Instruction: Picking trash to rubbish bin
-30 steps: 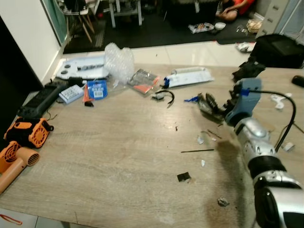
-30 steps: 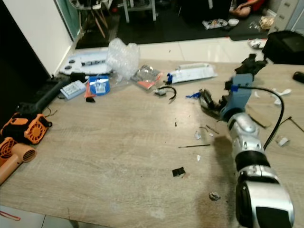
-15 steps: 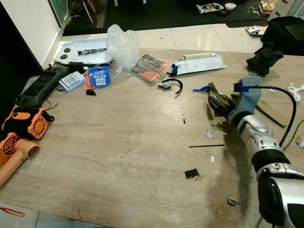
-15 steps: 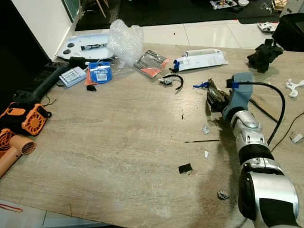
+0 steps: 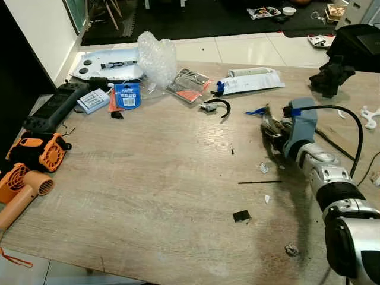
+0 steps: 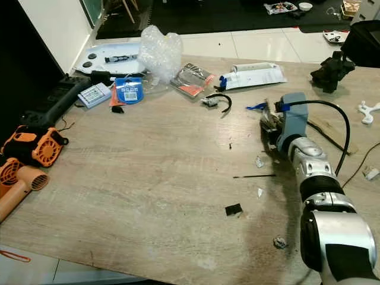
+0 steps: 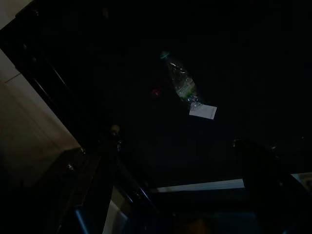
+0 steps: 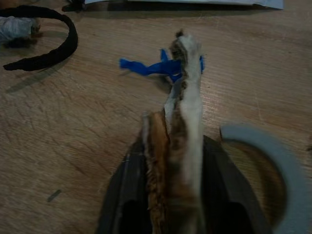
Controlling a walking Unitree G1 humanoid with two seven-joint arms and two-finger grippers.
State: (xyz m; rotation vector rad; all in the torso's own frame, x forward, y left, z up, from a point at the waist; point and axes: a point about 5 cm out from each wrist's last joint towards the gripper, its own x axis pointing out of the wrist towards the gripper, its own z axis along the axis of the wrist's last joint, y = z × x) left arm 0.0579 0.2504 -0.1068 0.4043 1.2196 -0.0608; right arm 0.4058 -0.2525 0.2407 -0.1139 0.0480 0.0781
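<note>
The right tool pinches a floppy brown and white scrap just above the worktop, near a blue strip, and the loose scrap might slip out

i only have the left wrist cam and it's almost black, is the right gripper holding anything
Observer: Yes, the right gripper is shut on a flat brown and white scrap.
Operator: where is it over the table
Observer: Toward the table's right side, just in front of a blue strip lying on the wood.
Operator: other trash near it?
Observer: A thin black stick and a small black square piece lie nearer the front edge.
</note>
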